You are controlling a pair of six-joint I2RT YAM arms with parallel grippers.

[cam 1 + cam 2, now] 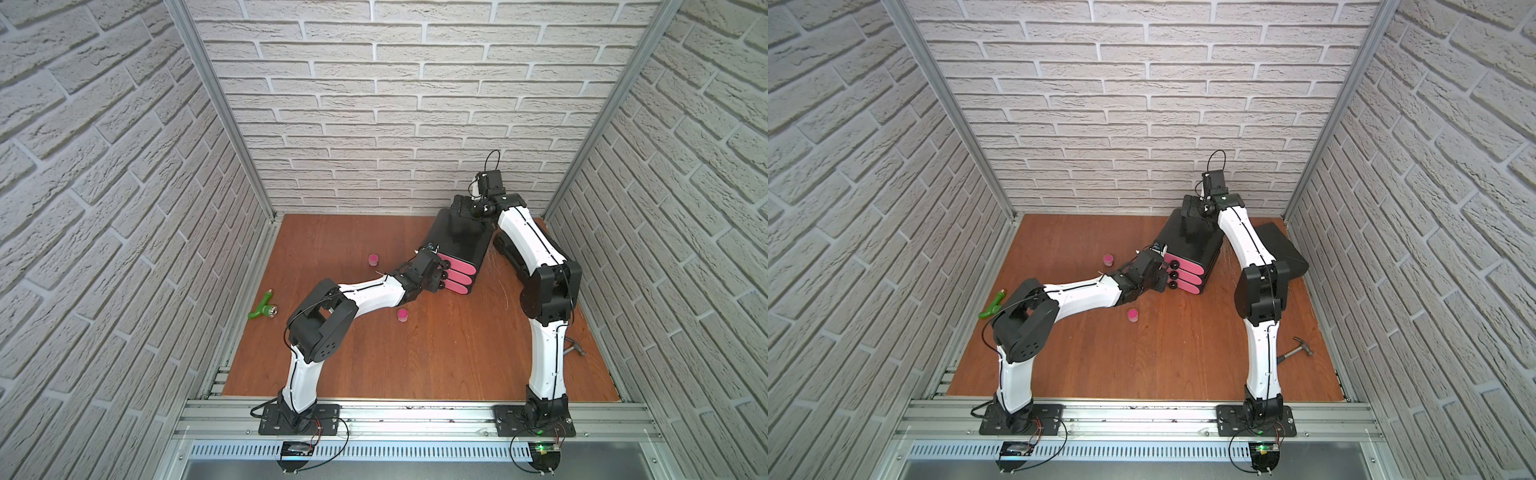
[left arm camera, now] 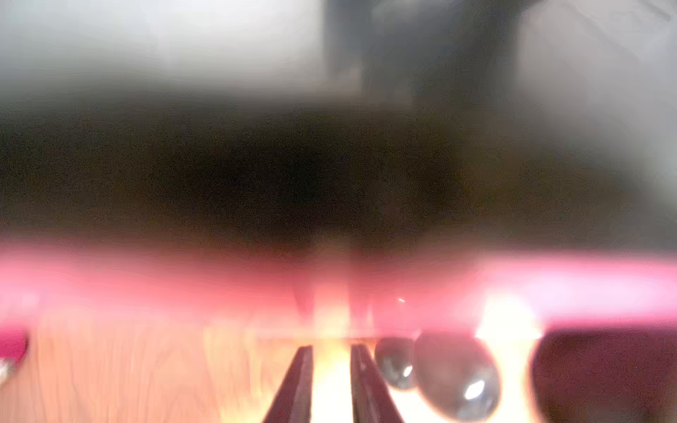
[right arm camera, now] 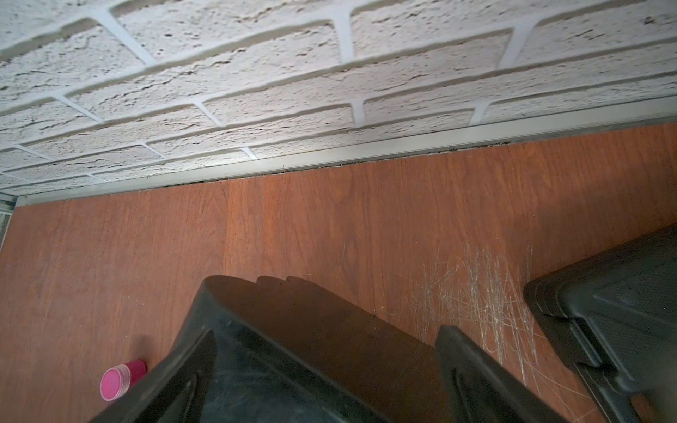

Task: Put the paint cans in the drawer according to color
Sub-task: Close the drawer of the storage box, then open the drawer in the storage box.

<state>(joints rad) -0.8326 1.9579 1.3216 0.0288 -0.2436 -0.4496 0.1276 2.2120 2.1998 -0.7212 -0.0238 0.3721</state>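
Plainly, the next move turns on how the left gripper (image 2: pixel 331 370) sits against the knobs (image 2: pixel 458 373). In the blurred left wrist view its fingers (image 2: pixel 296 384) stand a narrow gap apart with nothing between them. Two knobs lie just to their right in the frame, beside the gap and not inside it.

In both top views this gripper is right at the pink fronts (image 1: pixel 459 274) of the drawer (image 1: pixel 461 245), which sits in the upper middle of the table (image 1: pixel 332 374). All three fronts look flush and shut. The cabinet's long axis runs from those fronts at the lower left up to its back at the upper right. A drawer would therefore slide out toward the lower left, roughly along the left forearm. To take a knob, the fingers likely need a small sideways shift first.

Two pink cans stand on the table, apart from the cabinet: one (image 1: pixel 373 259) to the left of the gripper and slightly above, the other (image 1: pixel 402 315) below it. The left arm is nearer to both. No orange or yellow can shows.

The right gripper (image 3: pixel 328 348) is at the cabinet's back end, its fingers (image 3: pixel 176 373) spread wide on either side of the black body. Whether they press it cannot be told. It looks placed to steady the cabinet against a pull.
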